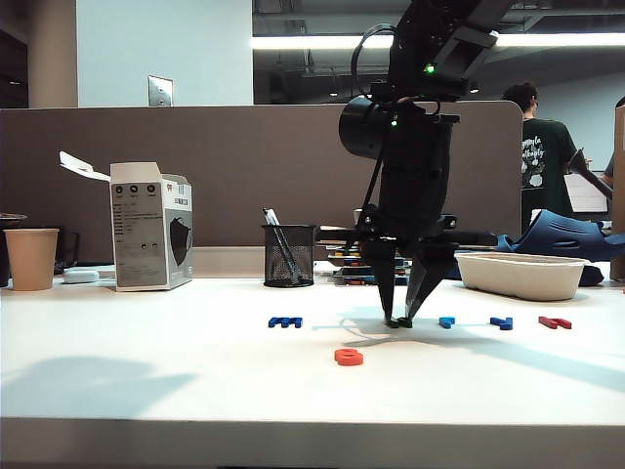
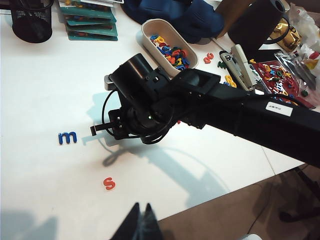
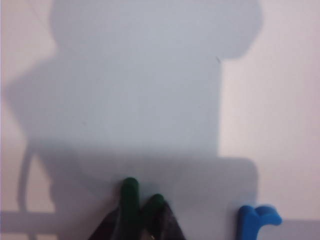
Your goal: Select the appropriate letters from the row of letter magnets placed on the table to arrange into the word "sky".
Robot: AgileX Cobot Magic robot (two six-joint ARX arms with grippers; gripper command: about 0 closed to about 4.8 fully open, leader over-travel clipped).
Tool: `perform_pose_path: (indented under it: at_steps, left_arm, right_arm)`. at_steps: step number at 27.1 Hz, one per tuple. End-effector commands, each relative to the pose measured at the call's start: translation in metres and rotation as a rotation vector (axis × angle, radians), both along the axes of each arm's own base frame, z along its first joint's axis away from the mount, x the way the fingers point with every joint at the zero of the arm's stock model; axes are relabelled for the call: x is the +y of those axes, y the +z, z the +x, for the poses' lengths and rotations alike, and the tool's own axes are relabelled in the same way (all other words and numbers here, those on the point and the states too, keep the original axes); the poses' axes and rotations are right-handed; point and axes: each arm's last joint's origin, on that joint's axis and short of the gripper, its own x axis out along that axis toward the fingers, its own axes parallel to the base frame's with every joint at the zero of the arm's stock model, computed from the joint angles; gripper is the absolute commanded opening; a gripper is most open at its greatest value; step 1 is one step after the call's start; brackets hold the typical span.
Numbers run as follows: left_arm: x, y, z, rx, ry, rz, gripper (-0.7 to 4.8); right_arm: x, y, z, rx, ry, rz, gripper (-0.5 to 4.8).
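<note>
My right gripper [image 1: 398,319] points straight down at the table [image 1: 146,342] in the middle of the row of letter magnets, shut on the dark green letter [image 1: 400,322]. The right wrist view shows that green letter [image 3: 131,194] sticking out between the dark fingers of the right gripper [image 3: 140,220]. The orange-red s [image 1: 349,357] lies alone nearer the front edge. The dark blue letter [image 1: 502,322] lies further right in the row. My left gripper [image 2: 141,220] hangs shut and empty above the table's front edge, near the orange-red s [image 2: 109,183]; it is out of the exterior view.
A wide blue m [image 1: 285,321], a small light-blue letter [image 1: 446,321] and a red letter [image 1: 555,322] stay in the row. Behind stand a paper cup [image 1: 31,259], a white box [image 1: 151,227], a mesh pen holder [image 1: 289,256] and a white tray [image 1: 522,276] of spare letters.
</note>
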Motion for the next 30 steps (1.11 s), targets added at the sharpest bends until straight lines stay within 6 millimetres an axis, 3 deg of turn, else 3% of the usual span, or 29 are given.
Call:
perform_pose_path:
  at_steps: [1,13,30]
  left_arm:
    - [0.001,0.001,0.0,-0.007,0.007,-0.009,-0.05]
    - [0.001,0.001,0.0,-0.007,0.007,-0.009,-0.05]
    - [0.001,0.002,0.0,-0.006,0.005,-0.009,-0.05]
  right_arm:
    - [-0.001,-0.01,-0.005,0.067,0.005,-0.021,0.53]
    - [-0.003,-0.011,-0.015,0.175,0.02,-0.028,0.57]
    - [0.021,0.001,-0.042,0.198,0.112,-0.058,0.68]
